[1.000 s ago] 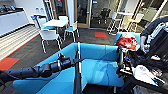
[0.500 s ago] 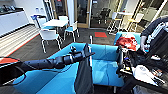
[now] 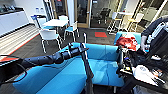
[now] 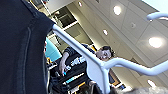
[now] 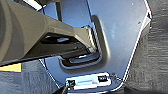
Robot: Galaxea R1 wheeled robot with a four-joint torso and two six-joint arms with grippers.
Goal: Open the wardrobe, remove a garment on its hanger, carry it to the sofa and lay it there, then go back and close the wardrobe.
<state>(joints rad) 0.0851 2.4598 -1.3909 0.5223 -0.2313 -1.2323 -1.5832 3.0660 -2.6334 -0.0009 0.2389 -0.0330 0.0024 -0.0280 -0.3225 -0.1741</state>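
Note:
My left arm reaches in from the left, and its gripper (image 3: 83, 50) holds the hanger over the blue sofa (image 3: 105, 70). The black garment (image 3: 87, 71) hangs edge-on from it as a thin dark strip, above the seat near the sofa's middle. In the left wrist view the dark fabric of the garment (image 4: 20, 50) lies close up beside the white hanger (image 4: 96, 66). The right wrist view looks down on the robot's own grey body over dark floor.
A person (image 3: 152, 32) with a control rig stands at the right, beside a dark cart (image 3: 142, 72). A red bundle (image 3: 127, 41) lies on the sofa's far end. White chairs (image 3: 50, 36) and a table (image 3: 56, 23) stand behind, with a red mat (image 3: 101, 34) on the floor.
The background in the head picture has not shifted, so the camera has not moved and the sofa looks as near as before. My left arm has stretched further right and a little up, with the garment still hanging from it.

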